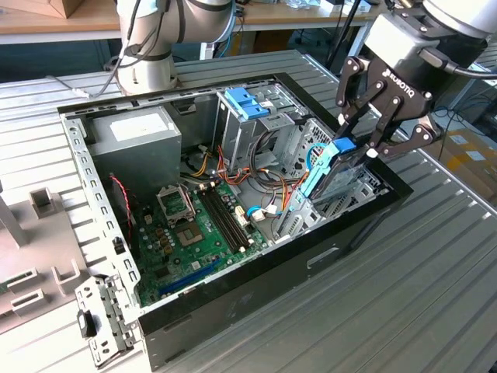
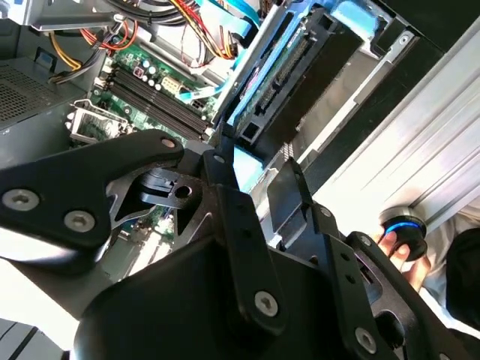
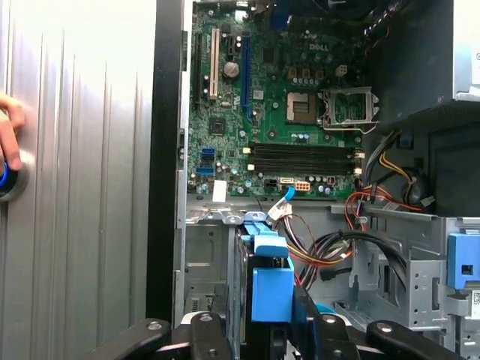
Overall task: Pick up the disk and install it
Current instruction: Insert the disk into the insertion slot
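Disk (image 1: 335, 165) pickup is looking done: the gripper (image 1: 359, 149) is keeping its fingers part open around the blue carrier's upper end and the drive is leaning, its lower part going into the metal bay (image 1: 334, 203) at the computer case's (image 1: 256, 299) front corner. Seating is looking unfinished. Farther in, the motherboard (image 3: 277, 112) is carrying print too small to read, and I am leaving brand marks unread.

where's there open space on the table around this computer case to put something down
Bare ribbed table lies off the exterior view's right of the open computer case, below the gripper at the disk. The exterior view's left is crowded with a loose metal bracket and grey parts.
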`<state>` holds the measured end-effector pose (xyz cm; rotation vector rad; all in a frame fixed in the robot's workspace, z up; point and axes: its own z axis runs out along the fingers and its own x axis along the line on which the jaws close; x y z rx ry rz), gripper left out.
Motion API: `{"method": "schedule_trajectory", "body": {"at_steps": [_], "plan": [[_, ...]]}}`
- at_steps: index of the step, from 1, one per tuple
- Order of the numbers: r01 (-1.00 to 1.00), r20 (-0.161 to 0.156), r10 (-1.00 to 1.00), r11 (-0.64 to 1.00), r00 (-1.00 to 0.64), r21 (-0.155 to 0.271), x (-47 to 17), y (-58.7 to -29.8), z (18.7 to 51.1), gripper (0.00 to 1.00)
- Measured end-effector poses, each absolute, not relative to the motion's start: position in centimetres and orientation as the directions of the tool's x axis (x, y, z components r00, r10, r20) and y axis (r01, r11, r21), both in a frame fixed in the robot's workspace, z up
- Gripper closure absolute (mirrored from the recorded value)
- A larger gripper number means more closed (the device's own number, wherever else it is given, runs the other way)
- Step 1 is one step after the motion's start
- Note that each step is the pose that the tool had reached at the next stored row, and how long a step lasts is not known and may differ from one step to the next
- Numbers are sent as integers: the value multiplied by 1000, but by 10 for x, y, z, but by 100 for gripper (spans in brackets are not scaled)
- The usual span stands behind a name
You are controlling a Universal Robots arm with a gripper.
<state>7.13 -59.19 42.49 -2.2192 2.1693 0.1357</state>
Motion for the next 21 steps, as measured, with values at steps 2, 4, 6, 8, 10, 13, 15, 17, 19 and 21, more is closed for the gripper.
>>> {"method": "schedule_trajectory", "body": {"at_steps": [2,4,6,8,10,13,15,17,19,21], "plan": [[-999,-88,-996,-24,21,36,71,-592,428,56],[-999,-94,-995,-25,21,36,71,-592,428,56],[-999,-101,-995,-25,21,36,71,-592,427,57],[-999,-105,-994,-25,21,39,71,-592,423,76],[-999,-107,-994,-25,20,42,71,-592,421,82],[-999,-110,-994,-25,20,47,72,-592,417,89],[-998,-113,-993,-25,19,52,74,-592,413,89],[-998,-114,-993,-25,19,56,78,-592,412,89],[-998,-115,-993,-25,18,60,83,-592,411,89],[-998,-115,-993,-25,18,66,89,-592,411,89]]}}
